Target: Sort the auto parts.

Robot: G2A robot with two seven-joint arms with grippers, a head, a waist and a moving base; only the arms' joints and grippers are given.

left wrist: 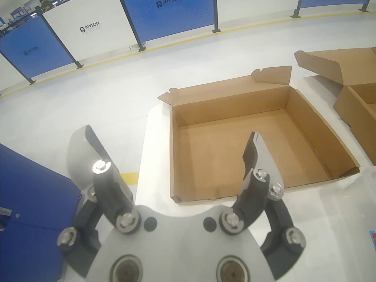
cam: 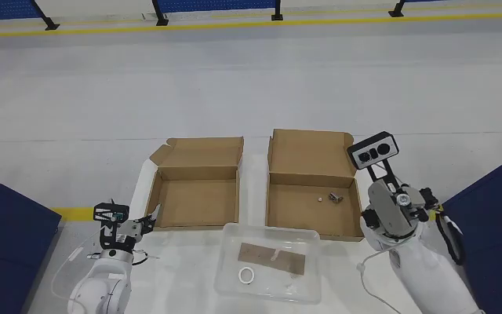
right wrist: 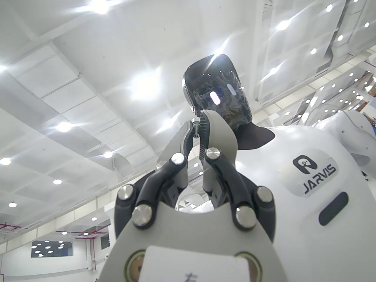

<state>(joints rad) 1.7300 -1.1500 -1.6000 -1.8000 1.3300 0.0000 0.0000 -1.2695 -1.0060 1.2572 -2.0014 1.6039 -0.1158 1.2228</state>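
**Q:** What containers are on the table (cam: 180, 259), and what is in each?

**A:** There are three. Two open cardboard boxes sit side by side with their lids folded back. One clear tray (cam: 307, 284) lies in front of them, nearer the robot. The left box (cam: 196, 204) shows a bare cardboard floor. The right box (cam: 298, 212) holds two small parts (cam: 329, 198), close together toward its far right. The tray holds one white ring (cam: 247, 275), lying flat. It also holds one brown cardboard sheet (cam: 271, 259), whose long side runs left to right across the tray.

**Q:** Where are the grippers, and how are their fingers set?

**A:** The left gripper (left wrist: 170, 132) hovers just off the near left corner of the left box and points toward it, fingers spread wide. The right gripper (right wrist: 197, 121) is raised to the right of the right box and points upward. Its fingers are almost pressed together, pinching one small metal part (right wrist: 195, 129) at their tips. The part is slender, and its long axis runs roughly along the fingers. It is too small to tell one end from the other.
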